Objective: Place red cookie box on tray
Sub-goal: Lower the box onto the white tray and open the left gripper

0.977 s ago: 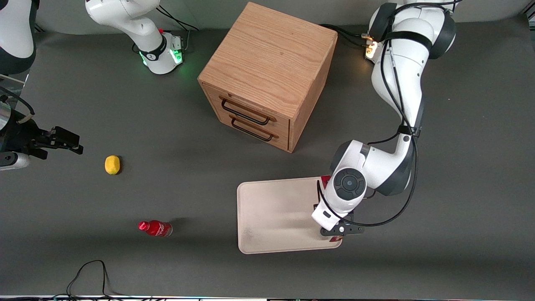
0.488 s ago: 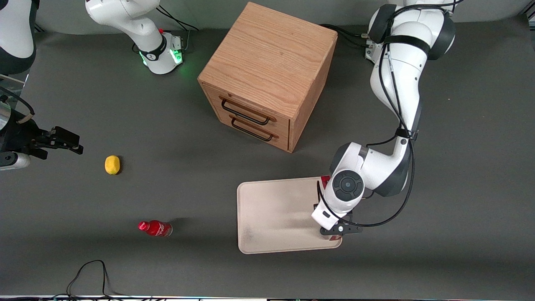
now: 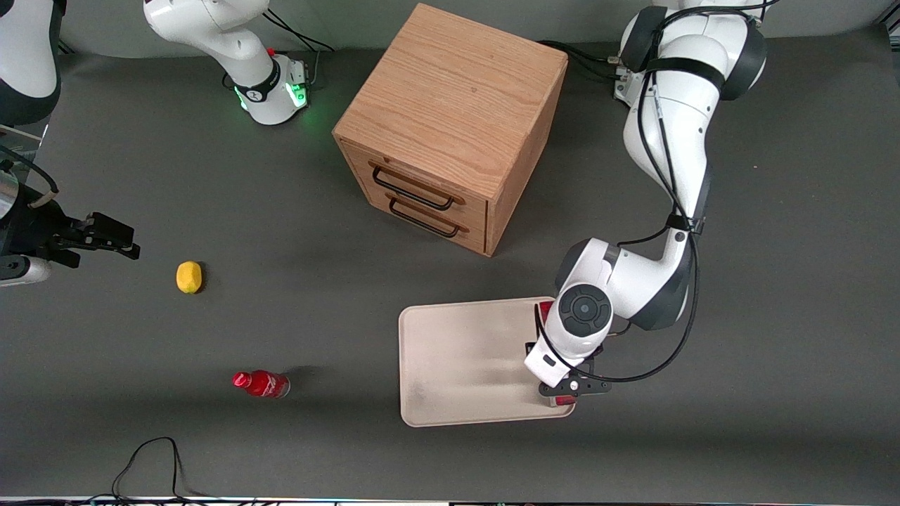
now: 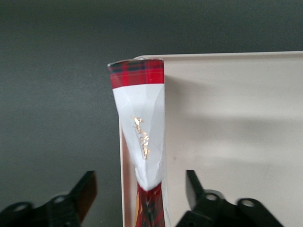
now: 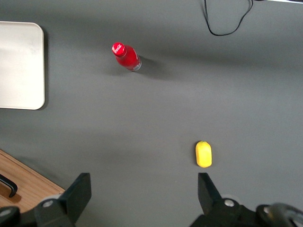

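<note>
red cookie box [image 4: 144, 137] on edge along tray [image 4: 227, 142] rim, between spread fingers of hand [image 4: 141, 198], untouched

Glossy carton box [image 4: 142, 127]; matt, seemingly plastic tray [image 4: 227, 142].

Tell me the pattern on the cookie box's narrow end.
Red tartan plaid above white, clearest in the left wrist view: red cookie box, standing between the open gripper fingers.

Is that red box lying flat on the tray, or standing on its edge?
On edge. The red cookie box stands on a narrow side along the tray rim, between the open gripper fingers, apparently untouched.
</note>
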Robot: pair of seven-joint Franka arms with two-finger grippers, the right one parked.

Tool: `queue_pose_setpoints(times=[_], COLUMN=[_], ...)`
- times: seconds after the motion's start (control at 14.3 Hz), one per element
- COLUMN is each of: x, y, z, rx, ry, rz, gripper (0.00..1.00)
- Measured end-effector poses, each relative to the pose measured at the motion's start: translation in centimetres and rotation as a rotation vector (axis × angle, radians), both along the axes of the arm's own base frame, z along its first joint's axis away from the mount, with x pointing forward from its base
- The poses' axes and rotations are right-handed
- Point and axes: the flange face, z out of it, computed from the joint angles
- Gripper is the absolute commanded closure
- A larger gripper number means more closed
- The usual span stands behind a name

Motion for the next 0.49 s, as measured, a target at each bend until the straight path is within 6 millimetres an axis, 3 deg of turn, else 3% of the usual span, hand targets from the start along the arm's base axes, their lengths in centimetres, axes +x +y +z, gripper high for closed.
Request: queue_pose_setpoints(times=[0.14, 0.49], x=[-0.4, -3.2], y=[0.3, 1.5], z=[3.4, 17.2], rx=[0.011, 0.017], ry=[0.017, 0.025], rz=[0.007, 0.026], gripper=[0.00, 0.00])
